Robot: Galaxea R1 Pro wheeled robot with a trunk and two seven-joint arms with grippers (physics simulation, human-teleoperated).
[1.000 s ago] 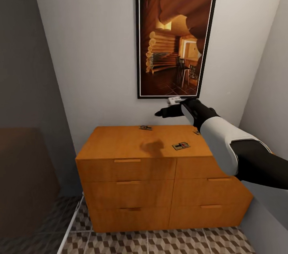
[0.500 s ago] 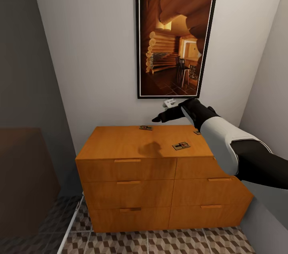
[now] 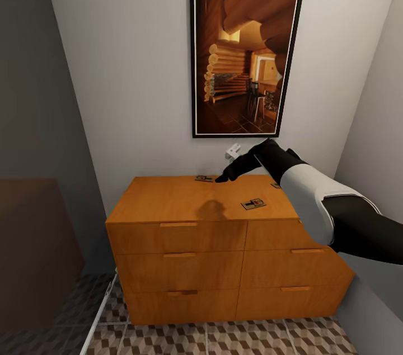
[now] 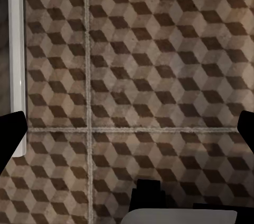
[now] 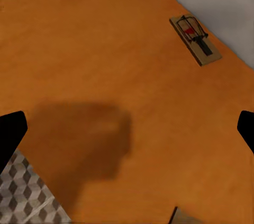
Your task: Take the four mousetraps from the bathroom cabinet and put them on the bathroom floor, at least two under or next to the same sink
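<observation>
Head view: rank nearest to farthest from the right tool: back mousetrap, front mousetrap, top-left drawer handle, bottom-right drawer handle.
From the right tool:
1. Small tan mousetrap at the cabinet top's back edge, just beside it.
2. Tan mousetrap near the front right.
3. Slim wooden top-left drawer handle.
4. Bottom-right drawer handle, lowest, farthest.

Cabinet: orange-brown wood, smooth, satin sheen, faint grain; bar handles same wood. Mousetraps: near one and far one are tan matt wood boards with thin black wire, red mark. Bathroom floor: tiles with printed cube pattern, matt, slightly mottled, pale rough-looking grout. Walls plain matt paint. Picture: glossy print, black smooth frame. Right gripper: black, matt; forearm shell white, smooth plastic look.
</observation>
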